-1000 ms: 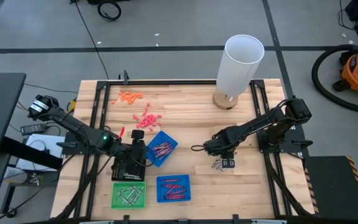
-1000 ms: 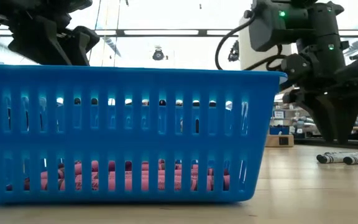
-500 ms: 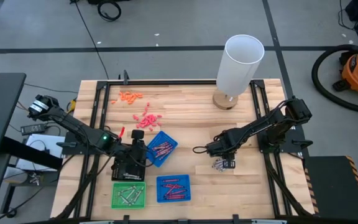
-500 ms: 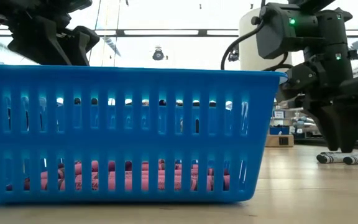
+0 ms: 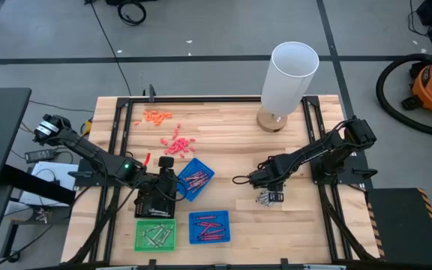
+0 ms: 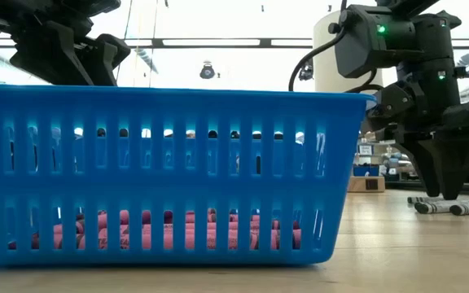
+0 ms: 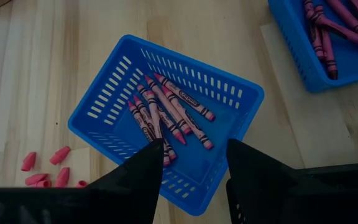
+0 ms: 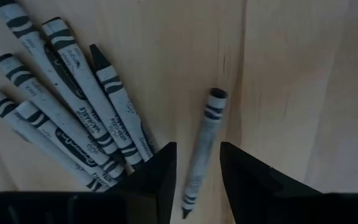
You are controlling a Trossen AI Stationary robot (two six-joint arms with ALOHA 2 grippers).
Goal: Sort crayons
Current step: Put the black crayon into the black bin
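Between the earlier frames and this one, your right end effector (image 6: 444, 192) dipped slightly toward the tabletop (image 5: 231, 142), while the left arm held its place. From overhead you saw the right end effector (image 5: 271, 196) poised over a small cluster of grey crayons (image 5: 267, 198), but only the right wrist view showed you the detail: its fingers (image 8: 156, 175) stood apart, straddling one paper-wrapped grey crayon (image 8: 201, 149) lying on the pale wood, gripping nothing. More grey crayons (image 8: 67, 124) fanned out just beside it, dark bands printed on their wrappers.

Your left end effector (image 7: 194, 171) was parted and empty, hovering over a slotted blue plastic basket (image 7: 104, 109) holding red crayons (image 7: 169, 115). The high view placed that tilted basket (image 5: 206, 176) near the tabletop's middle, with a second blue basket (image 5: 209, 218) of red crayons and a green basket (image 5: 156, 225) nearer the front edge, plus scattered pink bits (image 5: 177, 142) and a tall white cylinder (image 5: 289, 75) farther back. The low view gave you mostly the ribbed wall of the front blue basket (image 6: 161, 175).
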